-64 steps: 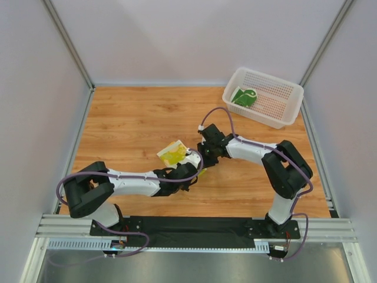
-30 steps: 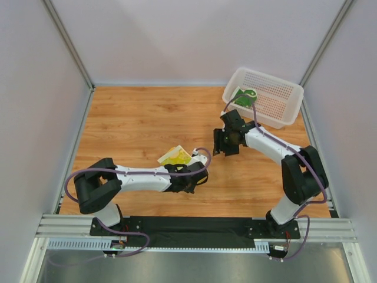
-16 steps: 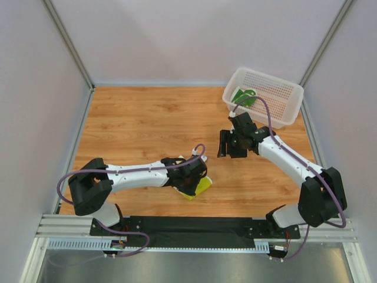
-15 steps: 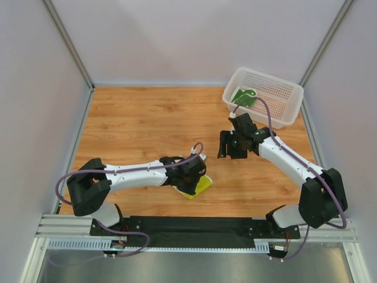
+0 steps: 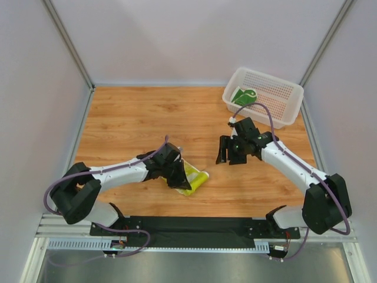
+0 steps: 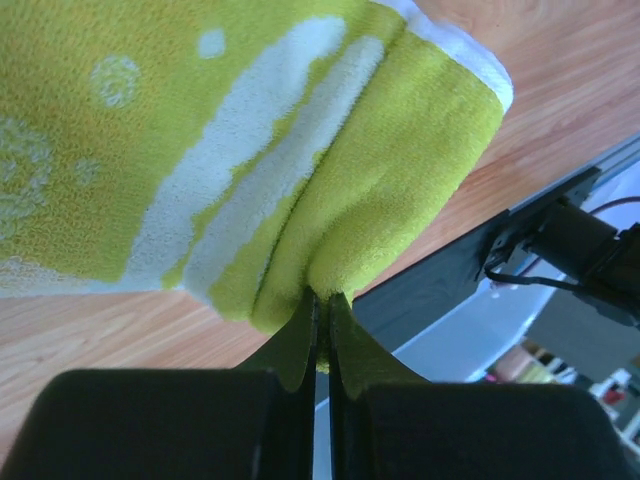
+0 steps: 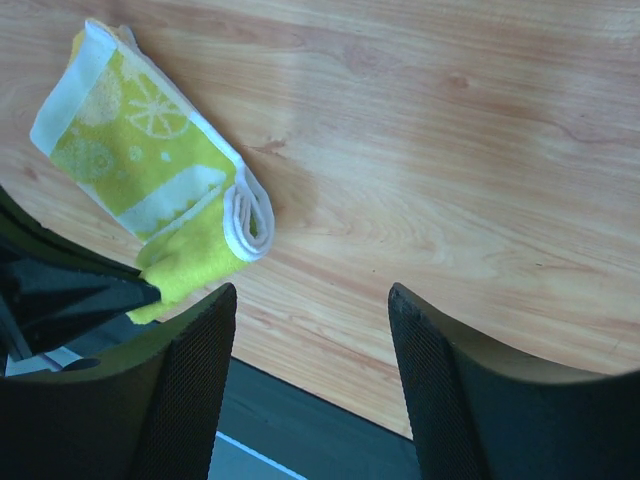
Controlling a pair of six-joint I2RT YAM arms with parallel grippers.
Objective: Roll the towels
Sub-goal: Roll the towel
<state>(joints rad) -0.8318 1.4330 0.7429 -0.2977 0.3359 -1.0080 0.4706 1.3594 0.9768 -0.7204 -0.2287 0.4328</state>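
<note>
The yellow towel [image 5: 194,178] is lying on the wooden table [image 5: 135,124] as a loose, flattened roll. It is resting right at the tips of the left gripper [image 5: 180,180]. In the left wrist view the two fingers are pressing tight together, pinching a lime-green fold at the near edge of the cloth. The rest of the towel is spreading away from the fingertips, up and to the left. Its white-bordered end is curling over on the side facing the other arm.

The right gripper [image 5: 222,151] is hovering over bare wood with its jaws spread and nothing between them. From its wrist camera, the yellow towel is sitting ahead and off to the left of its left finger, clear of both pads. The left arm's dark fingers are showing just beside that finger.

The dark green towel [image 5: 244,96] is sitting bunched in the near-left corner of the white basket [image 5: 290,115]. It is behind the right gripper, apart from it, and well apart from the left one.
</note>
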